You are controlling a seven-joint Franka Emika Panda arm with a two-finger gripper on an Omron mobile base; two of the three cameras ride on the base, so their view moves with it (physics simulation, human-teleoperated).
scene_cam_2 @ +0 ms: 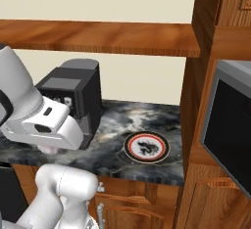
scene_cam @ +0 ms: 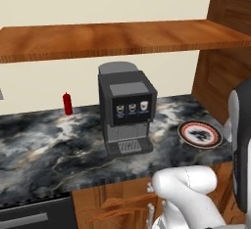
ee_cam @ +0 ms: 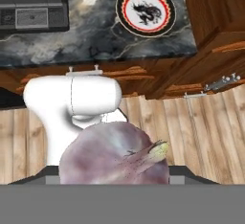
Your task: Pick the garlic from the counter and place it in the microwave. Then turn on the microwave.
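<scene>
**Garlic held at the tool, high over the floor**

Left base view: the coffee machine (scene_cam: 126, 108) stands on the dark marble surface (scene_cam: 44, 140), a red bottle (scene_cam: 67, 103) to its left and a red-rimmed plate (scene_cam: 199, 134) to its right.

Right base view: the microwave (scene_cam_2: 228, 130) sits in the wooden cabinet wall, right of the plate.

Hand view: the garlic (ee_cam: 115, 155) sits clamped in the tool (ee_cam: 113, 175), above the wooden floor (ee_cam: 210, 137).

The lower part of the garlic (ee_cam: 115, 153) is cut off at the bottom of the hand view, and the finger tips are hidden behind it. The microwave (scene_cam_2: 228, 125) is cropped by the right edge of the right base view. The coffee machine (scene_cam_2: 73, 98) is partly covered by the arm there.
</scene>
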